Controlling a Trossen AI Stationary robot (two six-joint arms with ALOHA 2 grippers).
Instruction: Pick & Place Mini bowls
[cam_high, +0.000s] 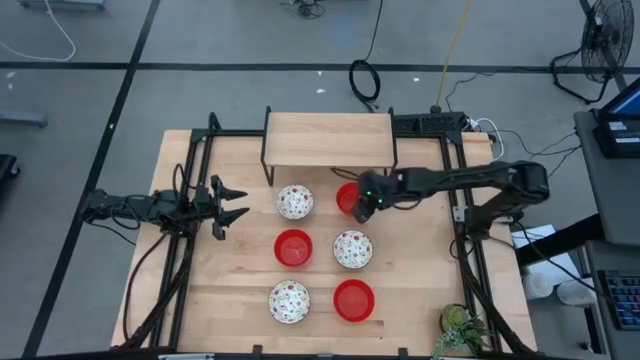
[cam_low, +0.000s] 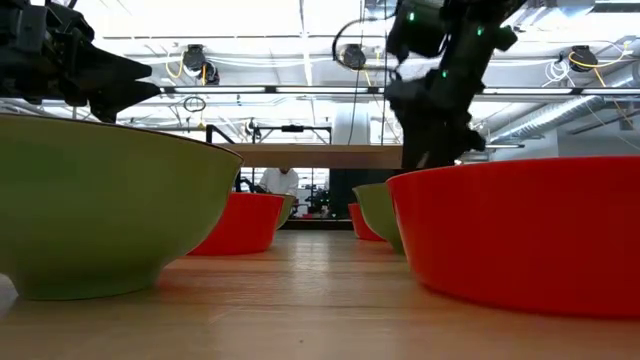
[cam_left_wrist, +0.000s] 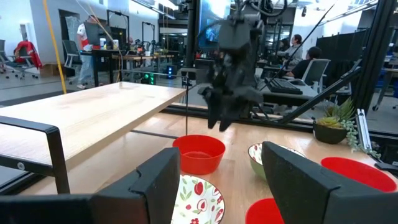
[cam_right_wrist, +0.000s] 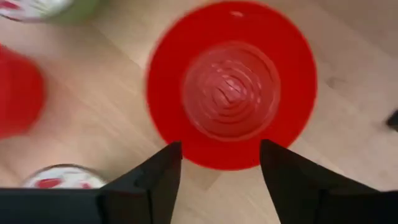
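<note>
**Red bowl sits straight below my right gripper**

My left gripper (cam_high: 232, 203) waits at nine o'clock off the table's centre, fingers spread wide and empty, well apart from the white speckled bowl (cam_high: 294, 201). My right gripper (cam_high: 362, 204) hangs over the red bowl (cam_right_wrist: 231, 84) at about one o'clock in the group of six, fingers apart and holding nothing. That bowl stands upright directly beneath me, so this arm is the nearer.
</note>
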